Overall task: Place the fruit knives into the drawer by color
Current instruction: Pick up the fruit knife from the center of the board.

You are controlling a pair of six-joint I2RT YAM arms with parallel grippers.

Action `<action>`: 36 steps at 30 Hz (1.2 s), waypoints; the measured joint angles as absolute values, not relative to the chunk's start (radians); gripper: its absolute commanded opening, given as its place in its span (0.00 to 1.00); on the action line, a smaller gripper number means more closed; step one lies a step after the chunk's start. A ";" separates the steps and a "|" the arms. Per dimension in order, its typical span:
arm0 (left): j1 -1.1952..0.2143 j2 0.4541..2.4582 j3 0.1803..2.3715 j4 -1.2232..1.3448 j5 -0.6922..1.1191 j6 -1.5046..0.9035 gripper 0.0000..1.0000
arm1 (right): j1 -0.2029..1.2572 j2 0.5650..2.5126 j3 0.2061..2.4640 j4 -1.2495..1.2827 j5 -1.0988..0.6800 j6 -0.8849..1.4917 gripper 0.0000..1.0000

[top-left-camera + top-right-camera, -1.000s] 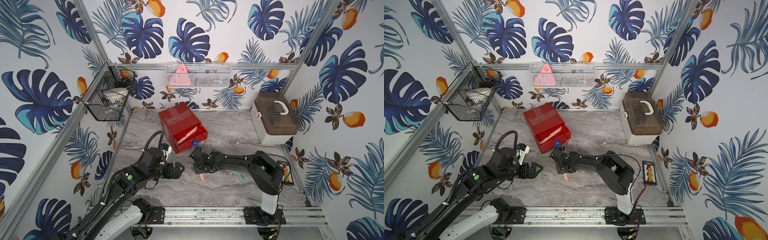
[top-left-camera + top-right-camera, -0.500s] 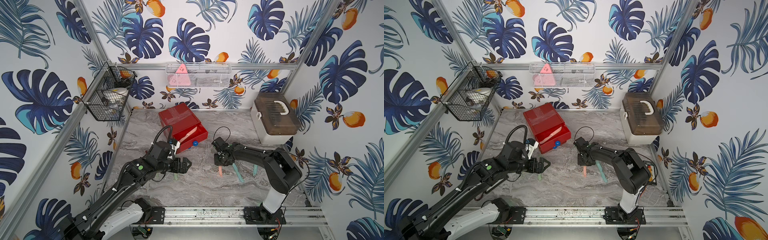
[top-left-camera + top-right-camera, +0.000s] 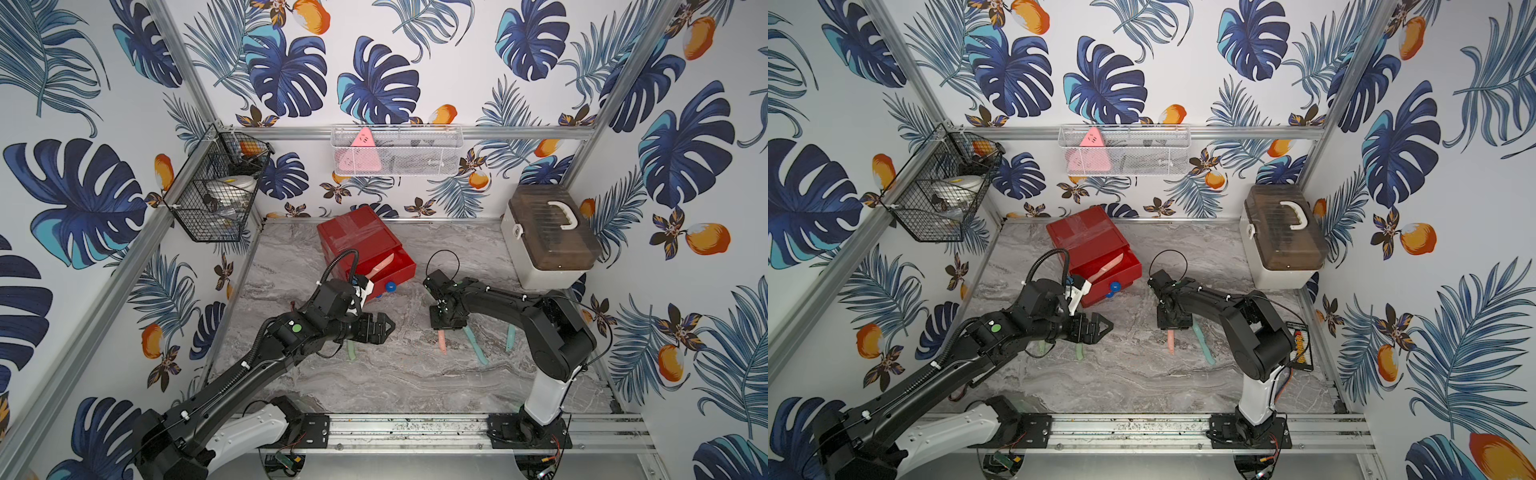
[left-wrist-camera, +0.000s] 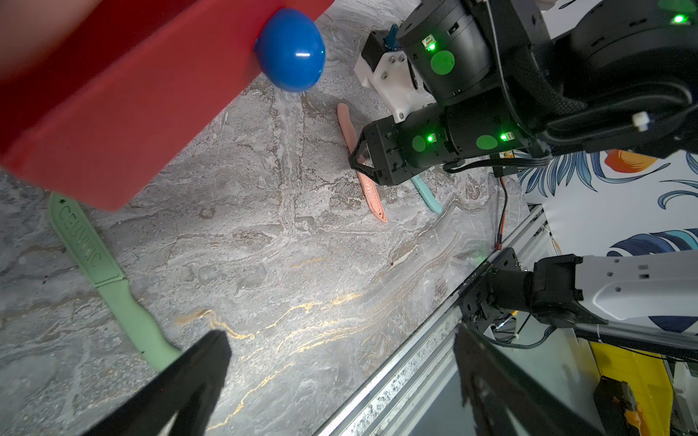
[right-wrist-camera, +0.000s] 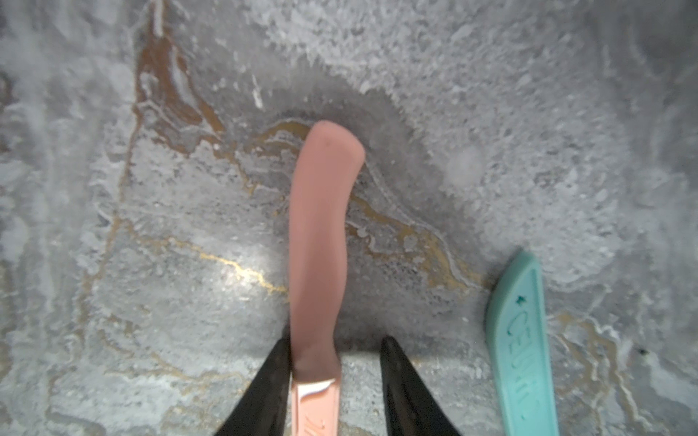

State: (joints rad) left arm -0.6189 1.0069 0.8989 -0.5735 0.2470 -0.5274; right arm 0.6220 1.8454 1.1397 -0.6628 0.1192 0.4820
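2 right fingers (image 5: 268, 396) straddle pink knife (image 5: 321, 245), gap clear only in wrist view; left fingers (image 4: 181, 385) spread.

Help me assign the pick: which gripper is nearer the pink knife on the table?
Right. The right gripper stands over the pink knife, jaws open on either side of it. The left gripper hovers well apart, open, by the green knife.
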 measured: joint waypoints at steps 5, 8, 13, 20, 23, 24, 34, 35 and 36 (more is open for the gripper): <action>-0.620 0.994 0.882 -0.570 0.251 -0.529 0.99 | 0.623 1.866 1.156 -0.676 0.113 0.477 0.26; -0.620 0.993 0.879 -0.569 0.254 -0.529 0.99 | 0.624 1.885 1.180 -0.695 0.106 0.469 0.18; -0.620 0.992 0.877 -0.569 0.257 -0.528 0.99 | 0.624 1.905 1.201 -0.719 0.104 0.470 0.00; -0.620 0.996 0.877 -0.569 0.258 -0.528 0.99 | 0.617 1.908 1.209 -0.728 0.096 0.470 0.00; -0.620 1.005 0.878 -0.569 0.258 -0.528 0.99 | 0.607 1.901 1.209 -0.734 0.084 0.470 0.00; -0.620 1.008 0.879 -0.570 0.258 -0.527 0.99 | 0.603 1.898 1.207 -0.733 0.079 0.470 0.00; -0.624 1.058 0.908 -0.575 0.258 -0.493 0.99 | 0.542 1.856 1.178 -0.777 0.059 0.563 0.00; -0.624 1.062 0.910 -0.575 0.258 -0.491 0.99 | 0.538 1.852 1.174 -0.787 0.056 0.588 0.00; -0.625 1.065 0.911 -0.575 0.260 -0.490 0.99 | 0.536 1.849 1.171 -0.794 0.045 0.604 0.00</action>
State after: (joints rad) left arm -0.6247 1.0653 0.9108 -0.5751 0.2596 -0.4896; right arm 0.5358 1.8492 1.1706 -0.7944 0.0452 0.6044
